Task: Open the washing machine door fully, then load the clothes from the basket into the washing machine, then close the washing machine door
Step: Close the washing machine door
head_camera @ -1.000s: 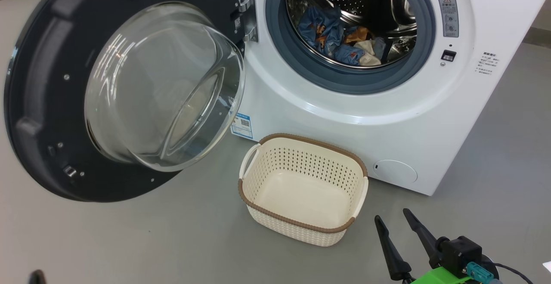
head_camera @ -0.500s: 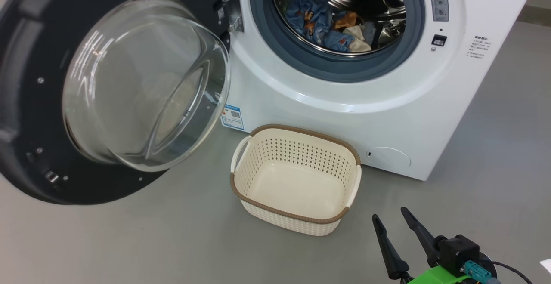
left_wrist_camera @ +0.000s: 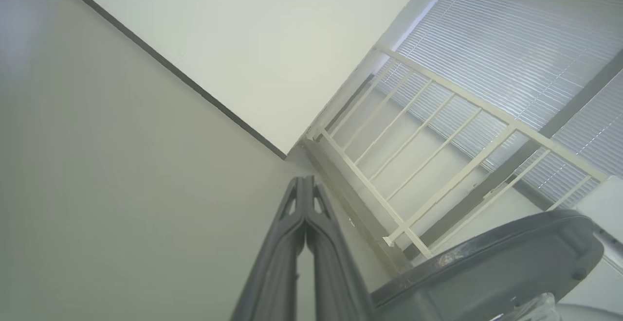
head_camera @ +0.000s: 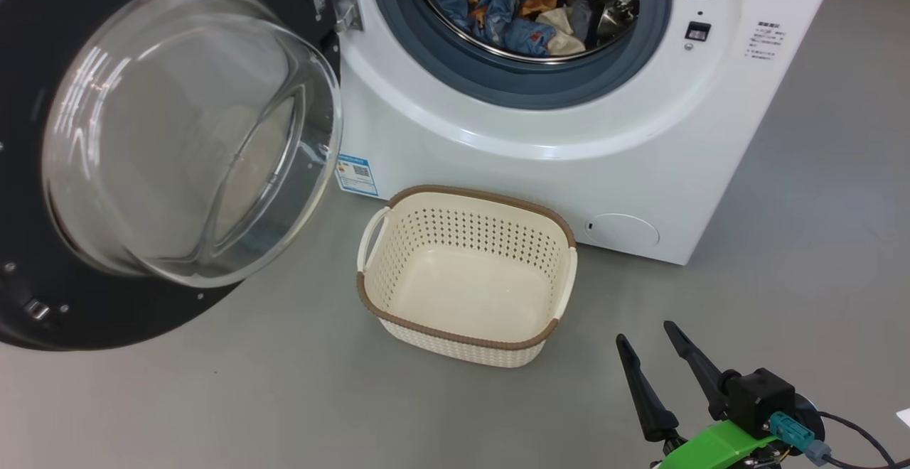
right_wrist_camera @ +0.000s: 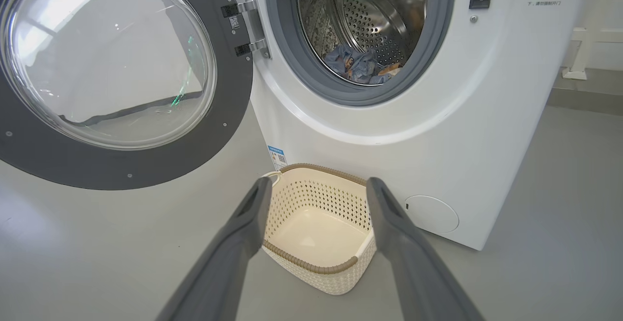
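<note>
The white washing machine (head_camera: 540, 178) stands with its black round door (head_camera: 185, 135) swung wide open to the left, glass bowl bulging outward. Clothes (head_camera: 508, 11), a light blue printed piece with orange and cream ones, lie inside the steel drum. The cream basket (head_camera: 469, 241) sits on the floor before the machine with nothing in it. My right gripper (head_camera: 647, 335) hovers open, right of and nearer than the basket. In the right wrist view its fingers (right_wrist_camera: 246, 223) frame the basket (right_wrist_camera: 311, 265), with the door (right_wrist_camera: 121, 68) and clothes (right_wrist_camera: 355, 63) beyond. My left gripper (left_wrist_camera: 304, 181) is shut on nothing, beside the door's dark edge (left_wrist_camera: 486, 267).
Grey floor surrounds the machine, with open room to the right and in front of the basket. A blue label sticker (head_camera: 356, 174) and a round flap (head_camera: 624, 231) mark the machine's front. The left wrist view looks at a white wall and a pale railing (left_wrist_camera: 438, 131).
The head camera has moved, so the whole picture has slid up and to the left. The door, basket and clothes keep their places. The right gripper stays open.
</note>
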